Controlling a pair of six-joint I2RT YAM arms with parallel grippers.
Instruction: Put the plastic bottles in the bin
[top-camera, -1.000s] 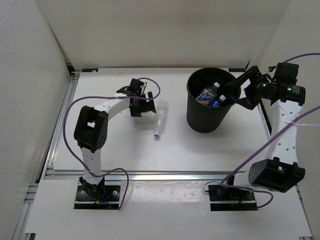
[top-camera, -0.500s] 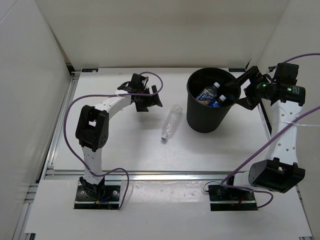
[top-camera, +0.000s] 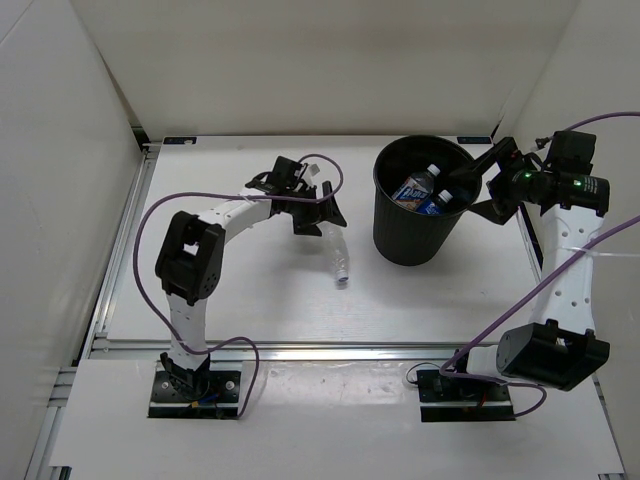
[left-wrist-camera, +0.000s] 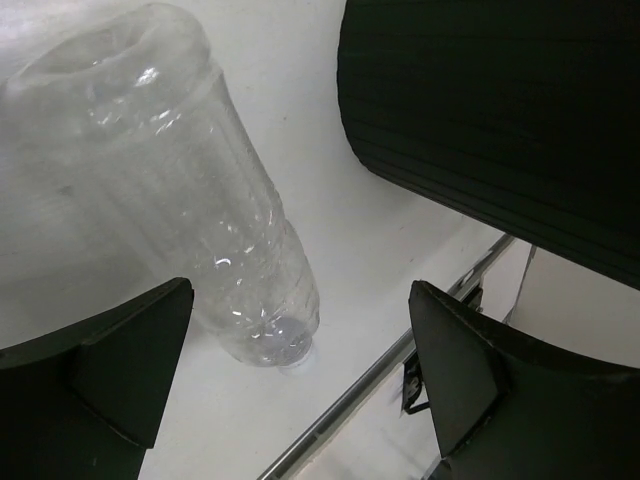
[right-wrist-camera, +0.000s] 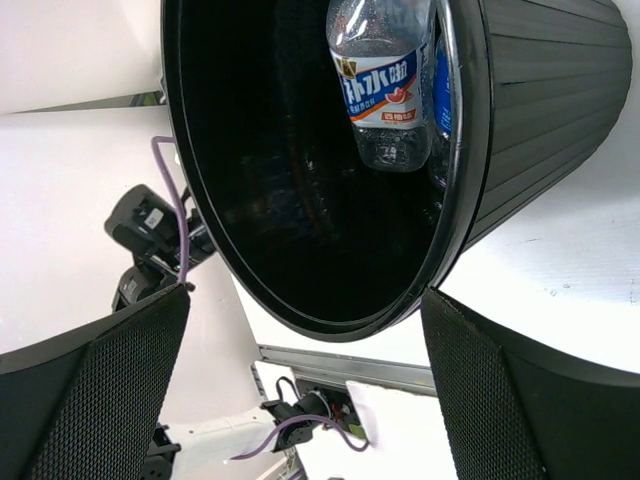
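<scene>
A plain clear bottle (top-camera: 338, 255) lies on its side on the table, cap toward the near edge. My left gripper (top-camera: 320, 215) is open just above its base end. In the left wrist view the bottle (left-wrist-camera: 190, 210) lies ahead of my open left gripper (left-wrist-camera: 300, 390), nearer the left finger. The black bin (top-camera: 420, 215) stands upright and holds a blue-and-white labelled bottle (top-camera: 415, 188) and a blue labelled one (top-camera: 438, 203). My right gripper (top-camera: 463, 190) is open at the bin's right rim (right-wrist-camera: 455, 230). The labelled bottle (right-wrist-camera: 385, 85) shows inside. The blue labelled one is partly hidden.
White walls enclose the table on three sides. A metal rail (top-camera: 300, 347) runs along the near edge. The bin wall (left-wrist-camera: 500, 100) stands close to the right of the left gripper. A purple cable (top-camera: 150, 215) loops beside the left arm.
My left gripper has moved right toward the bin. The clear bottle has shifted right and turned, its cap now pointing toward the near edge. The right arm has barely moved.
</scene>
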